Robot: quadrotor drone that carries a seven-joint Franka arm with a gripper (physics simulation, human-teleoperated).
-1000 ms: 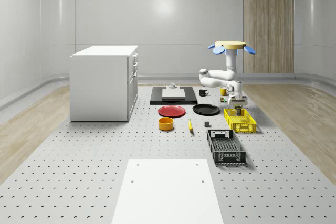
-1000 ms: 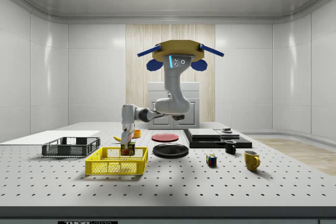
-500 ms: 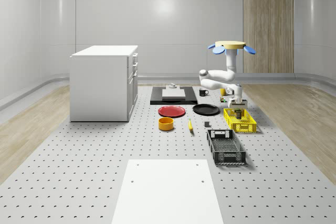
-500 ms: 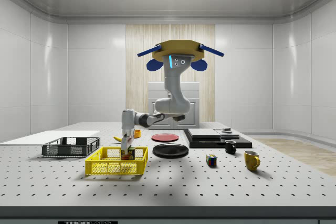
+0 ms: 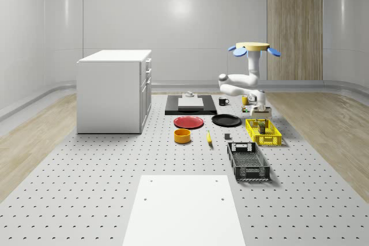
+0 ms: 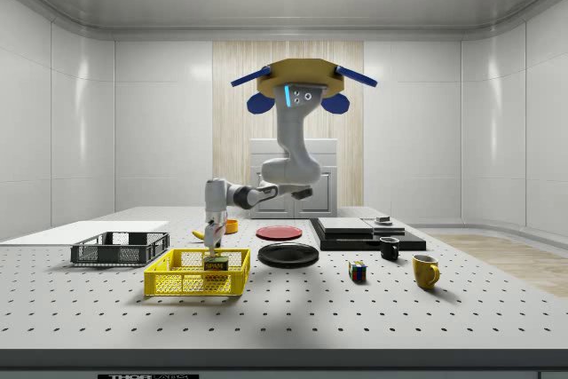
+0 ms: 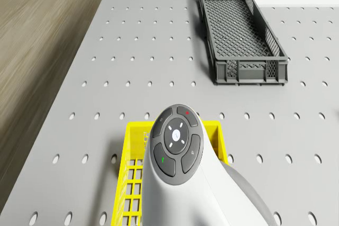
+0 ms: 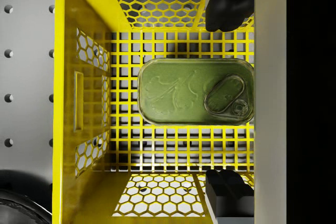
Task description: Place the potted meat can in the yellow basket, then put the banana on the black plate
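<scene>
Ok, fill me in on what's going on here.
The drone hovers above the table, its arm reaching down over the yellow basket. The can sits upright on the basket floor, and the open gripper hangs just above it, not touching. The banana lies on the table, not yet on the black plate.

The can (image 8: 195,92) lies flat in the basket (image 8: 92,108), straight below the spread jaws of the gripper (image 6: 211,239). The drone (image 6: 300,88) hovers above the table beside that basket.
</scene>
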